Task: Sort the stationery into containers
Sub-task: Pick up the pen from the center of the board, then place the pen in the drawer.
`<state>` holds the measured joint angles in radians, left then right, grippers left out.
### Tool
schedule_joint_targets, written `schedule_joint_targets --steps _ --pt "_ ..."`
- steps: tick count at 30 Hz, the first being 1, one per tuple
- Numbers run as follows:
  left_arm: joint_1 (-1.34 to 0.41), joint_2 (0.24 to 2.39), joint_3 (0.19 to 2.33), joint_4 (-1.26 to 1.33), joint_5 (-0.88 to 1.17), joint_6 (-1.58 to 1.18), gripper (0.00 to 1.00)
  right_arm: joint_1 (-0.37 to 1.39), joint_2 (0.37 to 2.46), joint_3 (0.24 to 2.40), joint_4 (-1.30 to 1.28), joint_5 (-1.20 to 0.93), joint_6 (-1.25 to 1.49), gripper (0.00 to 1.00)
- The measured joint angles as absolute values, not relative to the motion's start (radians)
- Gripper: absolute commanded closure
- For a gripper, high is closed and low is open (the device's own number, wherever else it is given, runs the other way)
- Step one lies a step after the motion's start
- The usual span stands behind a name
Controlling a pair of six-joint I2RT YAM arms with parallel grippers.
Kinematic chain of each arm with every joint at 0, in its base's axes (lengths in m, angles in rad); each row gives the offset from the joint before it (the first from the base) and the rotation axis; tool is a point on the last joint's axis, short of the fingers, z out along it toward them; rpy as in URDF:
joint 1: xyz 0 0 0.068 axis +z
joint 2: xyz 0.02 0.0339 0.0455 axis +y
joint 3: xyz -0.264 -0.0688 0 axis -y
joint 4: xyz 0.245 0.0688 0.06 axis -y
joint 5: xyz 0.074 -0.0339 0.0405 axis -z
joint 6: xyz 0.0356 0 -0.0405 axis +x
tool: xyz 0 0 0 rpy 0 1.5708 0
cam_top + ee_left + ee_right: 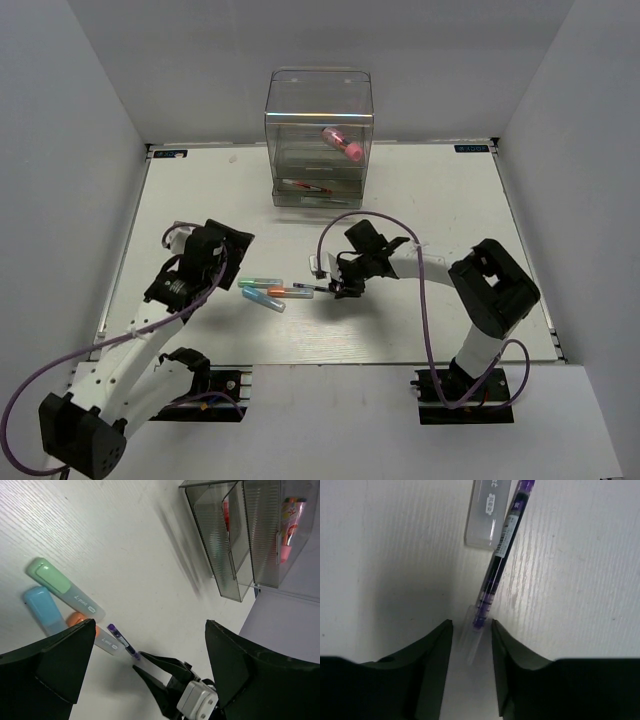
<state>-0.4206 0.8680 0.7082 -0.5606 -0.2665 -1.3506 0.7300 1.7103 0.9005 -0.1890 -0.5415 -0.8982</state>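
A thin purple pen [312, 288] lies on the white table, and its clear-capped end sits between the jaws of my right gripper [338, 291]. In the right wrist view the pen [497, 570] runs up from the gripper [472, 625], whose jaws are a little apart on either side of the cap and are not pressing it. Green [260, 283], orange [290, 293] and blue [263, 299] markers lie just left of the pen. My left gripper [222, 258] hovers wide open and empty left of them. The clear organiser [320, 140] stands at the back with a pink tube [343, 143] inside.
A red pen [305, 186] lies in the organiser's lower drawer. The left wrist view shows the green [65, 590], blue [42, 609] and orange [75, 619] markers, the pen [122, 641] and the organiser [240, 540]. White walls enclose the table.
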Motion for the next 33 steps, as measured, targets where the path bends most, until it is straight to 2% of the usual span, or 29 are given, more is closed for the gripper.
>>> schedule_joint_targets --steps 2,3,7,18,33 --pt "-0.421 0.827 0.678 -0.557 -0.281 -1.352 0.00 0.735 1.724 0.918 -0.189 -0.530 -0.896 0.72" --pt "-0.421 0.817 0.665 -0.555 -0.283 -1.354 0.00 0.736 1.727 0.922 -0.189 -0.523 -0.896 0.82" --pt "-0.421 0.825 0.622 -0.538 -0.281 -1.366 0.00 0.740 1.730 0.936 -0.188 -0.495 -0.880 1.00" --pt "-0.414 0.979 0.617 -0.578 -0.263 -1.433 0.00 0.699 1.699 0.951 -0.155 -0.314 -0.847 1.00" --pt "-0.413 1.101 0.637 -0.621 -0.230 -1.505 0.06 0.606 1.707 1.313 -0.099 -0.234 -0.933 1.00"
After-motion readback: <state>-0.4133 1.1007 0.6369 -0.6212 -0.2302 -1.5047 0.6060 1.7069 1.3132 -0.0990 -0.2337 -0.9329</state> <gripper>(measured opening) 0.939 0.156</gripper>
